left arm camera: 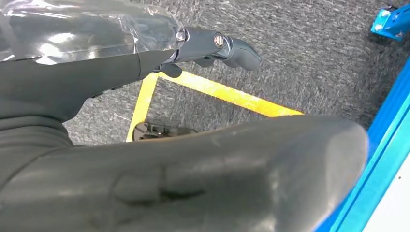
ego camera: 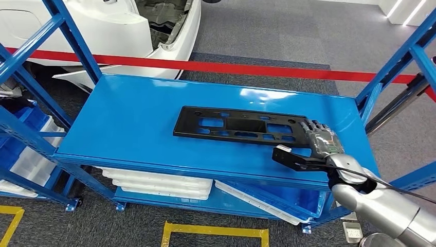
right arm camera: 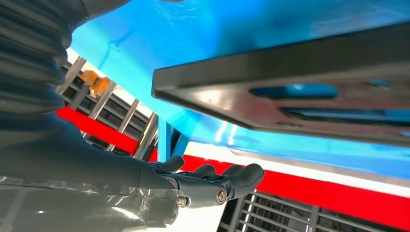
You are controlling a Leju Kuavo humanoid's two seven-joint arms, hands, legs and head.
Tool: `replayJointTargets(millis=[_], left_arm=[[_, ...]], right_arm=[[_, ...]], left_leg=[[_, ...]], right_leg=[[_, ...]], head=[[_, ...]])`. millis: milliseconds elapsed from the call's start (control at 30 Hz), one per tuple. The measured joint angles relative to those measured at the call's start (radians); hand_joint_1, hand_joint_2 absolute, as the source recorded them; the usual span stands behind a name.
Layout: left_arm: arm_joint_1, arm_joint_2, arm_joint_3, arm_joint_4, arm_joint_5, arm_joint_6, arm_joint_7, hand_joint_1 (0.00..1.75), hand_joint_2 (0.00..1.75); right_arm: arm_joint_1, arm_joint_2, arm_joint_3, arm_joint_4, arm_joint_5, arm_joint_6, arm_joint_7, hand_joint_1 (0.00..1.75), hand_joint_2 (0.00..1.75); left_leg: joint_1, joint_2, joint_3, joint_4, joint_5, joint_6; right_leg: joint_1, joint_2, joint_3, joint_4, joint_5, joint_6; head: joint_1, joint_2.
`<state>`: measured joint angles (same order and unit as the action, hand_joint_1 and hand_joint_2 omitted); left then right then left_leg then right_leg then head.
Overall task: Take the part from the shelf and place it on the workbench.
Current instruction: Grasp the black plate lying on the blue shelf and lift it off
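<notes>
On the blue shelf (ego camera: 128,123), right robot hand (ego camera: 321,140) at black part's (ego camera: 236,125) end, fingers extended, grasp unclear.

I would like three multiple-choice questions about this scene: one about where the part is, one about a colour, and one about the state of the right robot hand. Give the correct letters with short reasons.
1. Where does the black part lie?
A. on the top shelf board
B. on the floor
C. in a white tray

2. What colour is the shelf?
A. green
B. blue
C. yellow

3. What is the state of the right robot hand?
A. it holds the part lifted in the air
B. it hangs down beside the floor
C. it is at the right end of the part, with nothing lifted

Answers:
1. A, since the head view shows the part flat on the top board.
2. B, since board and posts are blue.
3. C, since the fingers reach the part's end while the part lies on the board; whether they touch it I cannot tell.
</notes>
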<state>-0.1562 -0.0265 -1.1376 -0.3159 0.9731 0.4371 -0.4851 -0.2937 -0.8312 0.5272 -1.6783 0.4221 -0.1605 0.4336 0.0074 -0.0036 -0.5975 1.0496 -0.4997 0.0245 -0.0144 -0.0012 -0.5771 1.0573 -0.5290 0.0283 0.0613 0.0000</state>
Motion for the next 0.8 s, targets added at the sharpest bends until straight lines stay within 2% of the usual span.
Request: replayJointTargets(millis=[33, 100, 133, 167, 200, 233, 267, 333, 367, 433, 500, 567, 633, 667, 700, 733, 800], left_arm=[[-0.002, 0.0, 0.0, 0.0, -0.002, 0.0, 0.001, 0.0, 0.0], [-0.005, 0.0, 0.0, 0.0, -0.008, 0.0, 0.004, 0.0, 0.0], [-0.006, 0.0, 0.0, 0.0, -0.01, 0.0, 0.006, 0.0, 0.0], [-0.006, 0.001, 0.0, 0.0, -0.012, 0.0, 0.009, 0.0, 0.0], [-0.007, 0.001, 0.0, 0.0, -0.014, 0.0, 0.012, 0.0, 0.0], [-0.008, 0.001, 0.0, 0.0, -0.016, 0.0, 0.015, 0.0, 0.0], [-0.009, 0.001, 0.0, 0.0, -0.017, 0.0, 0.016, 0.0, 0.0], [-0.013, 0.001, 0.0, 0.0, -0.019, 0.001, 0.017, 0.0, 0.0], [-0.015, 0.001, 0.0, 0.0, -0.019, 0.002, 0.017, 0.0, 0.0], [-0.014, 0.001, 0.0, 0.0, -0.018, 0.003, 0.017, 0.0, 0.0], [-0.013, 0.002, 0.0, 0.0, -0.016, 0.004, 0.017, 0.0, 0.0], [-0.013, 0.003, 0.0, 0.0, -0.014, 0.005, 0.017, 0.0, 0.0], [-0.01, 0.005, 0.0, 0.0, -0.013, 0.005, 0.017, 0.0, 0.0], [-0.009, 0.006, 0.0, 0.0, -0.012, 0.005, 0.017, 0.0, 0.0], [-0.007, 0.007, 0.0, 0.0, -0.012, 0.005, 0.017, 0.0, 0.0], [-0.006, 0.008, 0.0, 0.0, -0.013, 0.005, 0.017, 0.0, 0.0], [-0.007, 0.011, 0.0, 0.0, -0.016, 0.005, 0.017, 0.0, 0.0]], right_arm=[[-0.002, 0.0, 0.0, 0.003, -0.003, -0.005, -0.002, 0.0, 1.75], [-0.004, 0.0, 0.001, 0.011, -0.009, -0.015, -0.007, 0.0, 1.75], [-0.005, 0.001, 0.001, 0.016, -0.012, -0.017, -0.01, 0.0, 1.75], [-0.005, 0.003, 0.002, 0.021, -0.015, -0.019, -0.015, 0.0, 1.75], [-0.008, 0.004, 0.003, 0.026, -0.017, -0.02, -0.02, 0.0, 1.75], [-0.012, 0.006, 0.004, 0.031, -0.019, -0.022, -0.025, 0.0, 1.75], [-0.019, 0.008, 0.004, 0.035, -0.02, -0.023, -0.031, 0.0, 1.75], [-0.039, 0.012, 0.006, 0.045, -0.02, -0.025, -0.039, 0.0, 1.75], [-0.049, 0.014, 0.008, 0.051, -0.02, -0.026, -0.042, 0.0, 1.75], [-0.065, 0.019, 0.015, 0.065, -0.022, -0.029, -0.05, 0.0, 1.75], [-0.079, 0.023, 0.022, 0.076, -0.026, -0.034, -0.059, 0.0, 1.75], [-0.093, 0.028, 0.027, 0.089, -0.032, -0.042, -0.063, 0.0, 1.75], [-0.1, 0.035, 0.035, 0.103, -0.04, -0.049, -0.065, 0.0, 1.75], [-0.101, 0.039, 0.039, 0.109, -0.043, -0.053, -0.066, 0.0, 1.75], [-0.101, 0.042, 0.044, 0.116, -0.045, -0.057, -0.068, 0.0, 1.75], [-0.103, 0.045, 0.048, 0.121, -0.048, -0.062, -0.07, 0.0, 1.75], [-0.107, 0.052, 0.055, 0.132, -0.054, -0.072, -0.077, 0.0, 1.75]], left_leg=[[0.003, 0.001, 0.001, -0.003, 0.002, 0.004], [0.003, 0.002, 0.001, -0.004, 0.003, 0.007], [0.003, 0.002, 0.001, -0.004, 0.003, 0.007], [0.002, 0.002, 0.001, -0.004, 0.002, 0.007], [0.002, 0.001, 0.002, -0.004, 0.002, 0.007], [0.002, 0.001, 0.003, -0.004, 0.002, 0.007], [0.002, 0.001, 0.004, -0.004, 0.002, 0.006], [0.0, 0.0, 0.002, -0.005, 0.003, 0.001], [-0.001, 0.0, 0.0, -0.006, 0.004, -0.003], [-0.002, 0.0, -0.001, -0.01, 0.008, -0.014], [-0.002, -0.001, -0.003, 0.003, -0.005, -0.025], [-0.003, -0.001, -0.034, 0.084, -0.056, -0.033], [-0.003, 0.0, -0.093, 0.215, -0.114, -0.036], [-0.003, 0.0, -0.114, 0.258, -0.125, -0.036], [-0.003, 0.0, -0.119, 0.267, -0.117, -0.035], [-0.003, 0.0, -0.104, 0.234, -0.09, -0.033], [-0.003, -0.001, -0.045, 0.104, -0.023, -0.025]], right_leg=[[-0.001, 0.0, -0.015, 0.035, -0.023, 0.005], [-0.003, 0.0, -0.069, 0.155, -0.082, 0.014], [-0.005, 0.0, -0.096, 0.211, -0.102, 0.017], [-0.006, 0.0, -0.112, 0.242, -0.104, 0.018], [-0.006, 0.0, -0.11, 0.234, -0.086, 0.017], [-0.007, 0.0, -0.09, 0.186, -0.052, 0.015], [-0.007, 0.0, -0.06, 0.115, -0.014, 0.012], [-0.003, 0.001, -0.012, 0.001, 0.029, 0.006], [0.0, 0.001, -0.004, -0.023, 0.033, 0.003], [0.004, 0.003, -0.004, -0.032, 0.034, -0.004], [0.0, 0.0, 0.0, -0.041, 0.04, -0.014], [-0.004, -0.003, 0.003, -0.049, 0.044, -0.024], [-0.001, -0.005, 0.004, -0.049, 0.044, -0.029], [0.0, -0.005, 0.004, -0.048, 0.043, -0.03], [0.0, -0.006, 0.004, -0.047, 0.042, -0.03], [0.0, -0.005, 0.005, -0.046, 0.041, -0.03], [0.001, -0.004, 0.006, -0.04, 0.036, -0.027]], head=[[0.004, 0.0], [0.012, 0.0], [0.014, 0.0], [0.015, 0.0], [0.016, 0.0], [0.018, 0.0], [0.019, 0.0], [0.021, 0.0], [0.02, 0.0], [0.019, 0.0], [0.016, 0.0], [0.007, 0.0], [-0.001, 0.0], [-0.002, 0.0], [-0.003, 0.0], [-0.004, 0.0], [-0.006, 0.0]])
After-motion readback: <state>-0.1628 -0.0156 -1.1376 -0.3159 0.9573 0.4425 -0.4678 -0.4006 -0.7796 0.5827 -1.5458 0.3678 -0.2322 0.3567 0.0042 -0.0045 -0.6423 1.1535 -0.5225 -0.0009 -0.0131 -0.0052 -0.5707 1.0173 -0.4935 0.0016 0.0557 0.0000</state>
